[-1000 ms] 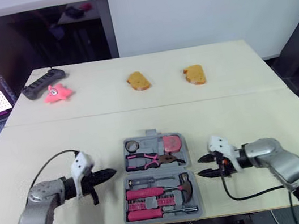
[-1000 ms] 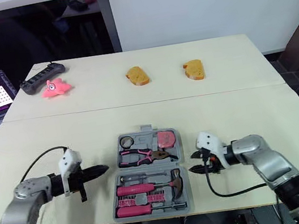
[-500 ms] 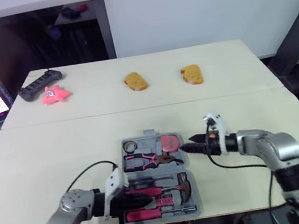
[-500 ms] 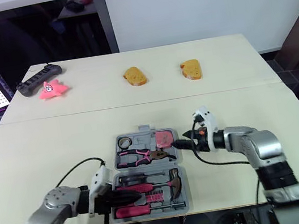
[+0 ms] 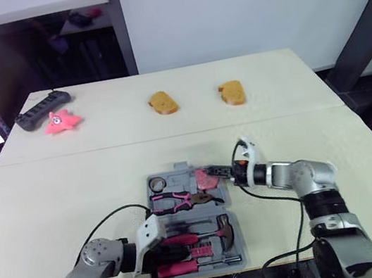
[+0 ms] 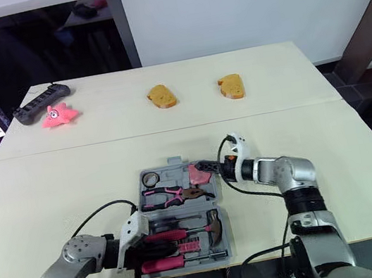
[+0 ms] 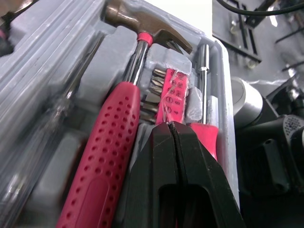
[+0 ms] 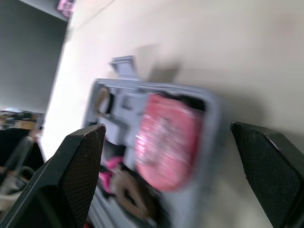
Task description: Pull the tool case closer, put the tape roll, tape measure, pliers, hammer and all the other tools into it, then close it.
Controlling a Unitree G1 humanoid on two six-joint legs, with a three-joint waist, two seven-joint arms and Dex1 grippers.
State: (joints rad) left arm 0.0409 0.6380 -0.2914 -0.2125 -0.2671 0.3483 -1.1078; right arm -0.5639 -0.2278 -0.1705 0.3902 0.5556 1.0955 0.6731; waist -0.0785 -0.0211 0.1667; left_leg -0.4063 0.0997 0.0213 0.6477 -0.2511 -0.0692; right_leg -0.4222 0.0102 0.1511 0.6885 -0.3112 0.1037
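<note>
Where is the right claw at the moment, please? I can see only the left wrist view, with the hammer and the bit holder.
Observer: The right claw is open at the right edge of the tool case's far half, pointing at the pink tape measure.
Operator: Thank you. Is the case open or closed?
Observer: Open, with both halves lying flat on the table.
Operator: What else is on the table?
Observer: At its far side lie two bread pieces, a pink star-shaped toy and a black power strip.
</note>
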